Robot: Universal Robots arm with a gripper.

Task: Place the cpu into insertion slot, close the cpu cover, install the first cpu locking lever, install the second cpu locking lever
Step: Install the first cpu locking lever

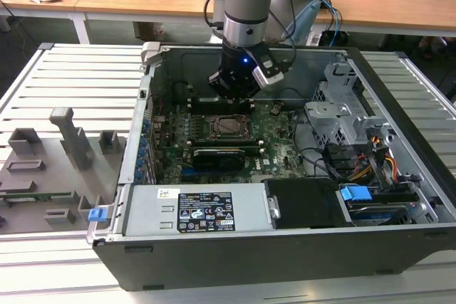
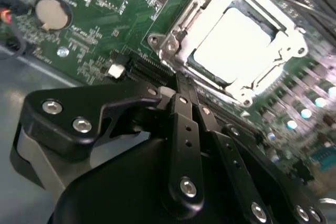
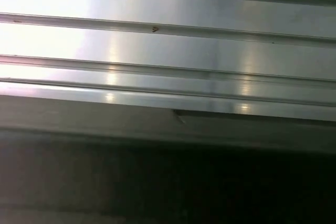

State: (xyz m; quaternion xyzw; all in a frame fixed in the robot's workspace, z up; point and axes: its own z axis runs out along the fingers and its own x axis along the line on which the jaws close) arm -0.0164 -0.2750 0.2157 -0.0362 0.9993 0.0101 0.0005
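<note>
Silver cpu (image 2: 239, 43) sits in insertion slot (image 2: 283, 80), upper right of second wrist view, cpu cover (image 2: 181, 32) framing it. Tool (image 2: 181, 85) closed, empty, fingertips just beside the cover edge. Risk: off-line push slips, scrapes the board.

Glossy bright metal cpu (image 2: 239, 43), shiny silver cpu cover (image 2: 184, 22); matt black pincer (image 2: 181, 95)
</note>
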